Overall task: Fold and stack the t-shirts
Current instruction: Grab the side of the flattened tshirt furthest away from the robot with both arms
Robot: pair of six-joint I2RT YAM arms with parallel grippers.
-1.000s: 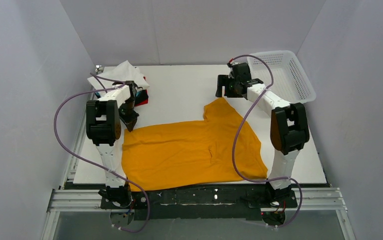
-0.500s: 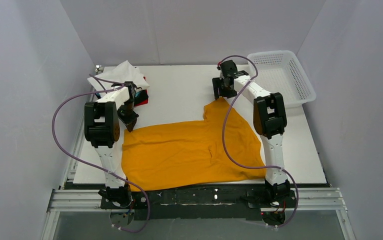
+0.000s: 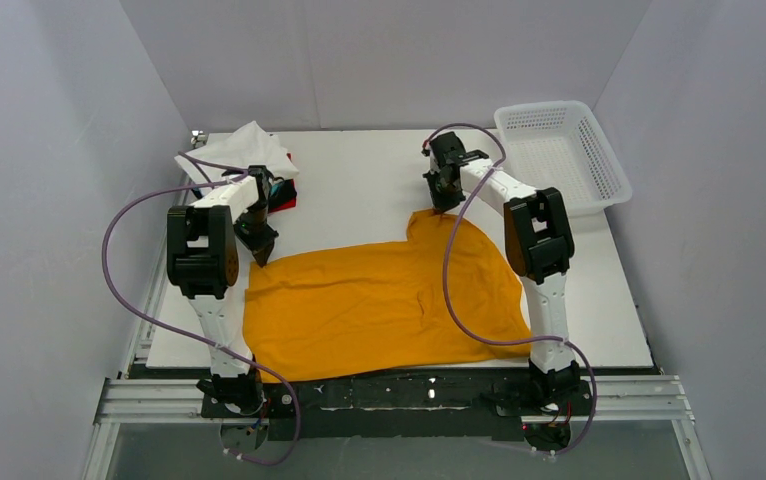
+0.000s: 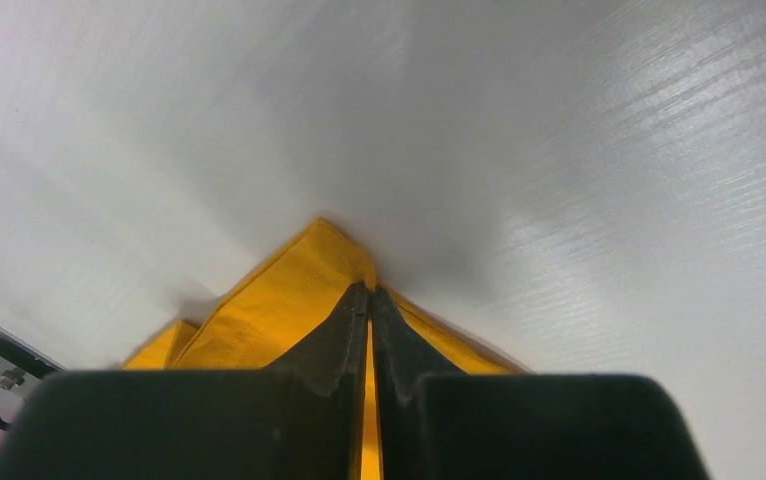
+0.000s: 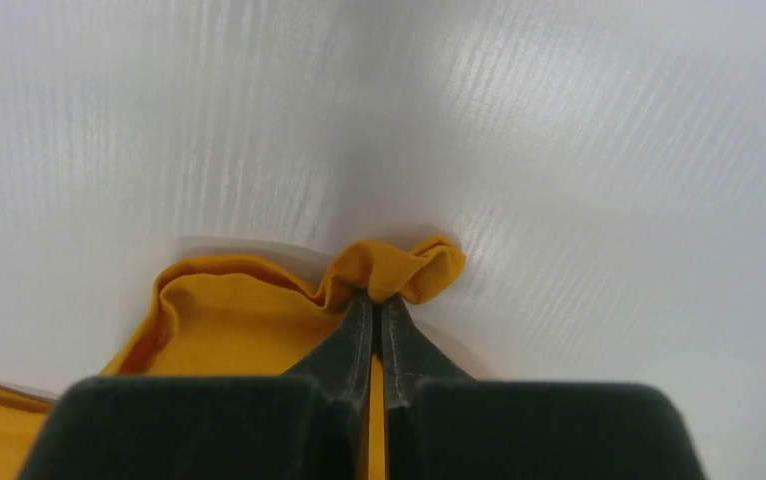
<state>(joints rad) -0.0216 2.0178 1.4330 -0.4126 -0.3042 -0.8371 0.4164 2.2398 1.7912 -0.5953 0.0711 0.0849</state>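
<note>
An orange-yellow t-shirt [image 3: 379,300] lies spread over the near half of the white table [image 3: 359,185]. My left gripper [image 3: 259,255] is shut on the shirt's far left corner; in the left wrist view the cloth [image 4: 289,300] is pinched between the black fingers [image 4: 334,335]. My right gripper [image 3: 443,208] is shut on the far right tip of the shirt, and the right wrist view shows a bunched fold [image 5: 399,268] squeezed at the fingertips [image 5: 414,355]. A pile of other t-shirts, white on top [image 3: 239,150] with red and teal edges [image 3: 284,195], sits at the far left.
A white plastic mesh basket [image 3: 569,150] stands at the far right corner of the table. Purple cables loop off both arms. Grey walls enclose the table on three sides.
The right arm swung left and down from near the basket onto the shirt's far tip, and its gripper closed on the cloth. The left gripper stayed shut on its corner.
</note>
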